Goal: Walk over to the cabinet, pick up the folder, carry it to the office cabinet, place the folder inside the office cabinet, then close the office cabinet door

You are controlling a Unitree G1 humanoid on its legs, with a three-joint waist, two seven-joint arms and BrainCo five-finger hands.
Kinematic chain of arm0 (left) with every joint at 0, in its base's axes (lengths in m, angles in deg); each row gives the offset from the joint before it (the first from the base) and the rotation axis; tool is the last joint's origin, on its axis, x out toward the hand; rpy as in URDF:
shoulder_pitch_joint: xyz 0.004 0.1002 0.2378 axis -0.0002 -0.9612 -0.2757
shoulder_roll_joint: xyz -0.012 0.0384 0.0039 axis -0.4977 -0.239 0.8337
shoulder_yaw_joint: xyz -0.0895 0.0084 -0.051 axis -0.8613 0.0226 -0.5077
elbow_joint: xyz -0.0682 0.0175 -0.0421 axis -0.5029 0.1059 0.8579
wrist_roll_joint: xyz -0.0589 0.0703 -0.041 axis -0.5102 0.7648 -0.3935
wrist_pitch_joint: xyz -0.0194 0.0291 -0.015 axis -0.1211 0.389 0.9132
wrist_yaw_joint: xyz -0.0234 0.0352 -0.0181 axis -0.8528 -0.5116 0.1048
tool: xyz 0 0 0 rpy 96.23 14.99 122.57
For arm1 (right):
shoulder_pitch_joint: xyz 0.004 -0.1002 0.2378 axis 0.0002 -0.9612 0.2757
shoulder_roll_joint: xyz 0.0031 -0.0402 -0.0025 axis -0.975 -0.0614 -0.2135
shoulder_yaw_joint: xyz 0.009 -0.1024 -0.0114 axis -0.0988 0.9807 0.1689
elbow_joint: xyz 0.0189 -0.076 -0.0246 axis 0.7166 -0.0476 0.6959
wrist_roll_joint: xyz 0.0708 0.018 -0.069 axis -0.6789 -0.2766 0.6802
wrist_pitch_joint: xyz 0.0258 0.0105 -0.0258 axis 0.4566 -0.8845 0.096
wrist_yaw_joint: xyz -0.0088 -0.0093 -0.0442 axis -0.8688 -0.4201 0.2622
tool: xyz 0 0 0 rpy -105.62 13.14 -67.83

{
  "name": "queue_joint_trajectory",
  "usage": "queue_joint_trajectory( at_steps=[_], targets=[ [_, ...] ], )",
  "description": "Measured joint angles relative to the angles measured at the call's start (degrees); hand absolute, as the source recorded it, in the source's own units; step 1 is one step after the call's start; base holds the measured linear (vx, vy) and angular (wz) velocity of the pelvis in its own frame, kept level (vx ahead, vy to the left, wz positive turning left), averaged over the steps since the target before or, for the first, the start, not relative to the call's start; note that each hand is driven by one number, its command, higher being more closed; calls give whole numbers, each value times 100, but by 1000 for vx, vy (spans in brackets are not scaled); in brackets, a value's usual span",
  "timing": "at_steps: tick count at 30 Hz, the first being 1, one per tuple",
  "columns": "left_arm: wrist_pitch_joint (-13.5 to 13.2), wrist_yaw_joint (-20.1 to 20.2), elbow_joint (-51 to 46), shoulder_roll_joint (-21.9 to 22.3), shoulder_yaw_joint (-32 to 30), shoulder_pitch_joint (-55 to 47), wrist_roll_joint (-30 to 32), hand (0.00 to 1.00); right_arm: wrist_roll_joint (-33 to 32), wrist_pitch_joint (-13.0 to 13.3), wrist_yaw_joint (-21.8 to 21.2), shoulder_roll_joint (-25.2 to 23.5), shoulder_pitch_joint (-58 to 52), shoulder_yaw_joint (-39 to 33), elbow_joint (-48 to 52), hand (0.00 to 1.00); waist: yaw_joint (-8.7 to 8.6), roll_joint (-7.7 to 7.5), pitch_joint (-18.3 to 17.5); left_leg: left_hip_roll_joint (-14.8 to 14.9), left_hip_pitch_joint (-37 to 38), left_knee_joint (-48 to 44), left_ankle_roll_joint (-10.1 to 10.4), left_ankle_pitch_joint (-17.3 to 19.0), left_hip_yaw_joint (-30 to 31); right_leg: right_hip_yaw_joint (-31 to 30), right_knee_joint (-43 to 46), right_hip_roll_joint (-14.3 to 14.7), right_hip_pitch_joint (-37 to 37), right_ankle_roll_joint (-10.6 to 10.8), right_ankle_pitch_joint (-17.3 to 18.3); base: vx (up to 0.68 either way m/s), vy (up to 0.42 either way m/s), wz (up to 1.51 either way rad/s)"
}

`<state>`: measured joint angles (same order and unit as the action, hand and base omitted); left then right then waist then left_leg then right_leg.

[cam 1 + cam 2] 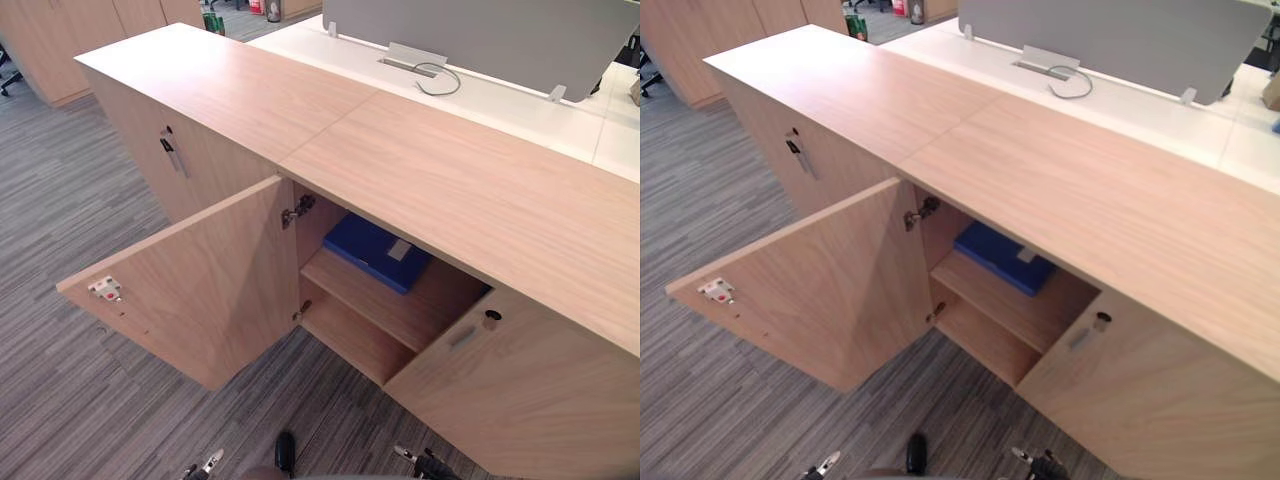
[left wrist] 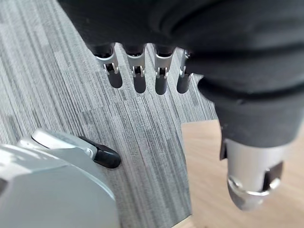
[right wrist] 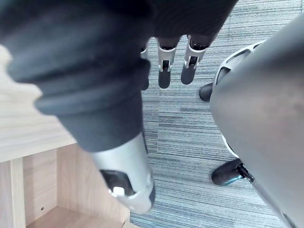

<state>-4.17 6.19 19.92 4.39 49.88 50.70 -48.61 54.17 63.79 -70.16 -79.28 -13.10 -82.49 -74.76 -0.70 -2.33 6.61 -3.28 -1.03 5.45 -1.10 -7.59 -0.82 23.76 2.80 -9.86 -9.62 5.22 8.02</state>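
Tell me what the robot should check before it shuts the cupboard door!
1. Is the blue folder inside? It lies on the upper shelf: ok.
2. Is the blue folder out of the door's way? It sits behind the shelf's front edge: ok.
3. Is the left hand free? Fingers straight, holding nothing: ok.
4. Is the right hand free? Fingers straight, holding nothing: ok.
5. Is the door shut? It stands wide open: not ok.
6. Is a hand near enough to push the door? Cannot tell.
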Motion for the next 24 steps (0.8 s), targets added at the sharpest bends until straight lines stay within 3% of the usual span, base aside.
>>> queue_joint_trajectory(
  at_steps=[5, 10, 11, 12, 17, 24],
  targets=[
    [-4, -12, -653, -116, -811, 63, -869, 0, 8, -47, -16, 1, -44, -96, 3, 0, 27, -24, 16, -59, 18, -2, -24, 29, 92, 126, -102, -26, -134, 0, -5, 52, -16, 12],
    [32, -26, -768, -861, -1510, 485, -954, 0, 60, -120, -59, 2, -34, -202, 2, 0, 59, -22, 17, -52, 27, -4, 21, 90, 64, 95, -153, -2, -176, 19, -21, 53, -22, -2],
    [47, -33, -768, -1090, -1559, 605, -736, 0, 130, -167, -99, 5, -32, -266, 1, 0, 72, -22, 17, -41, 38, -4, 33, 100, 54, 82, -153, 10, -180, 13, -20, 27, -19, -8],
    [77, -74, -768, -1295, -1578, 715, -109, 0, 222, -177, -129, 18, -32, -265, 1, 0, 82, -21, 17, -24, 60, -4, 50, 114, 27, 49, -153, 21, -183, 3, -19, 30, -21, -10],
    [287, -132, -741, -1796, -1552, 1211, 1483, 0, 227, -224, -205, 44, -48, -261, 1, 0, 99, -14, 16, 51, 133, -2, 94, 167, -112, -108, -152, 69, -185, -8, -20, -14, -11, -17],
    [399, -151, -539, -2596, -992, 1945, 1905, 0, 215, -224, -280, 108, -145, -261, 19, 0, 155, -6, 11, 123, 139, -3, 152, 208, -154, -179, -144, 132, -160, -47, -11, -19, -9, -4]
  ],
)
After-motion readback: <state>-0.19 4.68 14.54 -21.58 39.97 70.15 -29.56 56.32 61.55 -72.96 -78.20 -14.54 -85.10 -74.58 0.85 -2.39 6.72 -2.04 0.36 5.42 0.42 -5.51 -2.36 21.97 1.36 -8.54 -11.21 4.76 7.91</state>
